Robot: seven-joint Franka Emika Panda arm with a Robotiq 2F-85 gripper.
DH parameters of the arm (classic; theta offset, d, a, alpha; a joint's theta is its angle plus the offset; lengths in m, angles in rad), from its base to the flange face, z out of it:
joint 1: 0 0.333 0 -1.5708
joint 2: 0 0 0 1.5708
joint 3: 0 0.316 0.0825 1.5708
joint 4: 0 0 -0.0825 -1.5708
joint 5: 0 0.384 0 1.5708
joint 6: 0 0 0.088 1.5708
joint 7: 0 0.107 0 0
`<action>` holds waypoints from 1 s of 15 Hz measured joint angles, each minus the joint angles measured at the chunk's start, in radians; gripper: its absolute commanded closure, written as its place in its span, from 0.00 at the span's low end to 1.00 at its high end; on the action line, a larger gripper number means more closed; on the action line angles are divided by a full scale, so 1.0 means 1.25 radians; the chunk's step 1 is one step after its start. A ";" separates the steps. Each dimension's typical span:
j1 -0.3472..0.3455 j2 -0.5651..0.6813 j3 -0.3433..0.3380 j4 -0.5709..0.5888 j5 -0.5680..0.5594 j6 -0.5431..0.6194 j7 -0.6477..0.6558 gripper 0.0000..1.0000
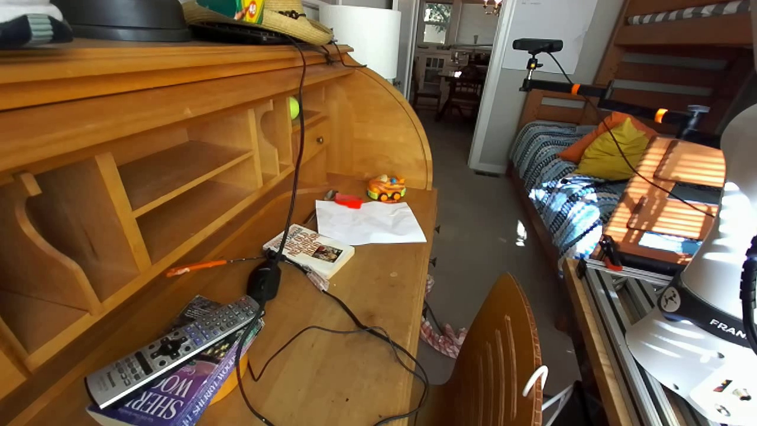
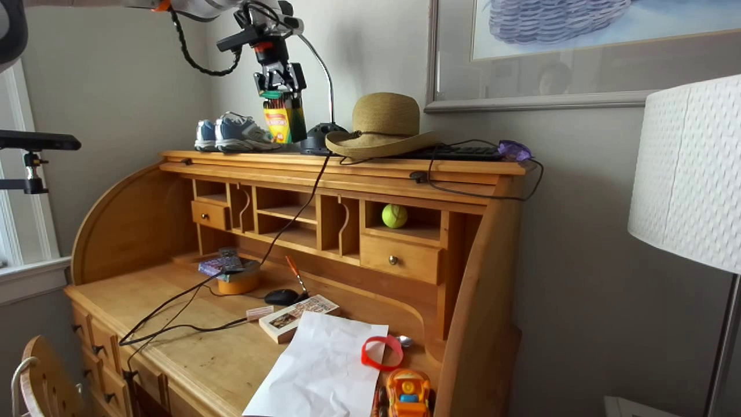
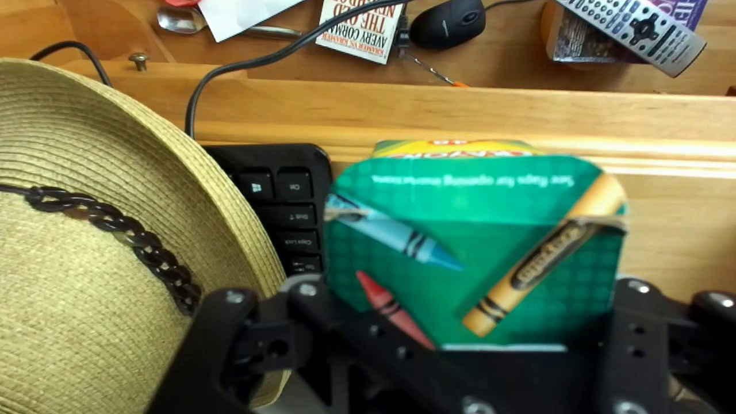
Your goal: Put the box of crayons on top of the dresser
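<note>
The box of crayons [image 2: 278, 123], green and yellow, hangs upright from my gripper [image 2: 280, 86], which comes down from above. In the wrist view its green top flap and side [image 3: 448, 230] lie between the black fingers [image 3: 310, 296], one on each side, so the gripper [image 3: 477, 310] is shut on it. Below is the light-brown dresser [image 2: 341, 171] with its cubbyholes. The box's lower end is just above or on the flat top; contact cannot be made out. An exterior view catches only part of the box [image 1: 230, 8] at its upper edge.
On the dresser top, blue-white sneakers [image 2: 240, 133] and a dark lamp base [image 2: 318, 138] with a thin metal neck flank the box. A straw hat [image 2: 386, 116] sits farther along, over a black keyboard [image 3: 287, 213]. A black cable [image 1: 300, 118] hangs down the front.
</note>
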 measured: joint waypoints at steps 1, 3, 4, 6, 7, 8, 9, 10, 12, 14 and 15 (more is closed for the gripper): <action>0.000 0.009 -0.002 0.021 -0.002 -0.015 0.000 0.43; -0.001 0.024 -0.005 0.057 -0.002 -0.048 0.000 0.43; -0.001 0.032 -0.005 0.074 -0.002 -0.064 0.000 0.43; -0.004 0.052 -0.001 0.105 0.007 -0.082 0.000 0.18; -0.007 0.060 0.001 0.116 0.015 -0.084 0.000 0.18; -0.010 0.065 0.002 0.122 0.021 -0.084 0.000 0.18; -0.013 0.068 0.002 0.126 0.023 -0.084 0.000 0.18; -0.015 0.070 0.003 0.129 0.025 -0.084 0.000 0.43; -0.015 0.070 0.002 0.129 0.023 -0.083 0.000 0.43; -0.015 0.072 0.002 0.128 0.022 -0.083 -0.001 0.43; -0.014 0.074 0.001 0.128 0.020 -0.083 -0.001 0.43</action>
